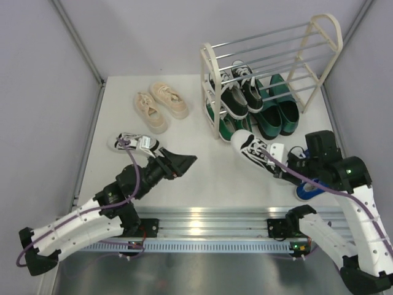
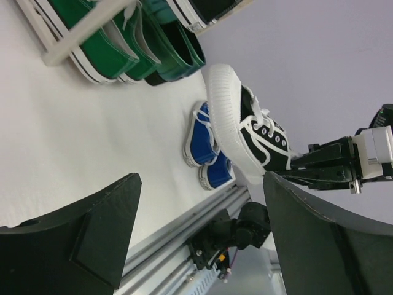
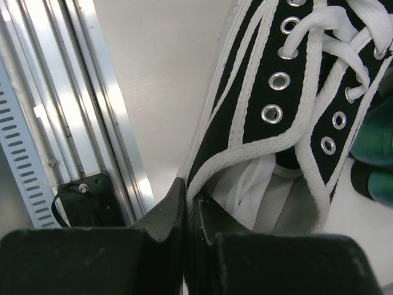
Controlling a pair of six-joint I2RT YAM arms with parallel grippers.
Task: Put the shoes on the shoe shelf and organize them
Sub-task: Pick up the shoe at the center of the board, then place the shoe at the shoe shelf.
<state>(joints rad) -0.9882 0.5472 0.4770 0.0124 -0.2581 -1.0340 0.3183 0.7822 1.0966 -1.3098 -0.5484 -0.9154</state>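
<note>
From above, I can make out only a blue sliver of the blue sneakers (image 1: 305,190) beneath the right arm (image 1: 344,175). The right wrist view cuts the black sneaker (image 3: 245,117) at the top edge, toe unseen. The left wrist view crops the shelf (image 2: 86,32).

place: robot lab cell | signs: plain grey partition walls (image 1: 37,74), white tabletop (image 1: 202,181), aluminium mounting rail (image 1: 209,222)

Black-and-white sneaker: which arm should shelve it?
Right. The right gripper is shut on the black-and-white sneaker at its collar, close to the shoe shelf. The left gripper is open, empty and farther away.
</note>
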